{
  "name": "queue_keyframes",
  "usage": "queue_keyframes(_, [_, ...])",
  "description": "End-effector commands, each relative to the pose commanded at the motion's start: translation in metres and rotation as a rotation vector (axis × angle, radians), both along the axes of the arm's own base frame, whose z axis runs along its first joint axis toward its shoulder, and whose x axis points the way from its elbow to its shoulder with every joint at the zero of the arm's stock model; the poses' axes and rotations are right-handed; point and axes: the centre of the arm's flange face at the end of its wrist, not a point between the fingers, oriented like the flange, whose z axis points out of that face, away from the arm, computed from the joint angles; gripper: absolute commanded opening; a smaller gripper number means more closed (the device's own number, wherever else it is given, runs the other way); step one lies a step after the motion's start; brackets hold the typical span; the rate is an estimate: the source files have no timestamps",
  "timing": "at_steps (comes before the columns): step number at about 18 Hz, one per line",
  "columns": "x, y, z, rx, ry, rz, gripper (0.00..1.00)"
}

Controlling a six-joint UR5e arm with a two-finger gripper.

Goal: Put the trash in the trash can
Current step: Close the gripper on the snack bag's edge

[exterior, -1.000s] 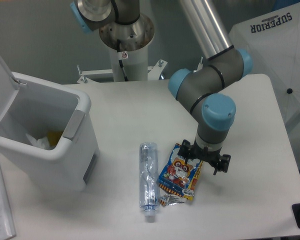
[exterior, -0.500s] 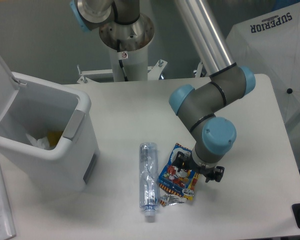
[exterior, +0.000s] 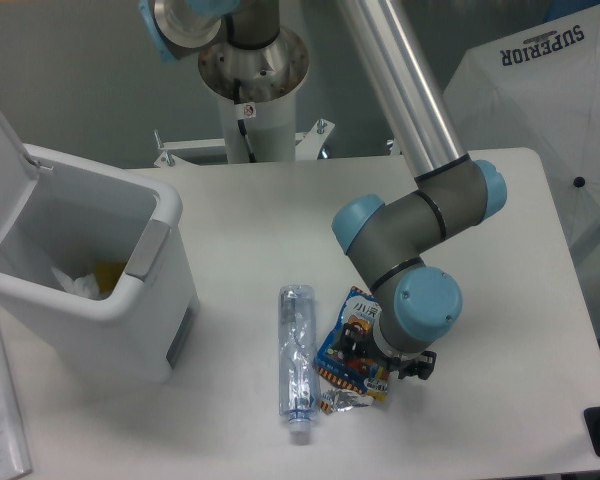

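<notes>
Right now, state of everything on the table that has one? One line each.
Bin: lid up, open, some trash already inside.
Bottle: lying flat on the table, cap toward the camera, not gripped.
Packet: on the table beside the bottle, partly under the hand.
Hand: low over the packet's right edge; fingers open.

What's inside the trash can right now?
The trash can stands open; something crumpled and white and a yellow item lie at the bottom. Its front wall hides the rest of the floor.
</notes>
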Motion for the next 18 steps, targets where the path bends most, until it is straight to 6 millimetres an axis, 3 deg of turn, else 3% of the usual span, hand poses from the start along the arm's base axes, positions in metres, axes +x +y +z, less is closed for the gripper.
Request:
queue_keyframes(2, [0.002,-0.001,-0.001,-0.004,-0.008,0.0,0.79])
queue_keyframes(6, [0.007,-0.001,0.001,-0.022,-0.037,0.01,0.02])
queue_keyframes(12, [0.007,-0.001,0.036,0.012,0.003,0.061,0.0])
queue_keyframes(18, [-0.002,-0.013,0.071,0.053,0.038,0.08,0.0])
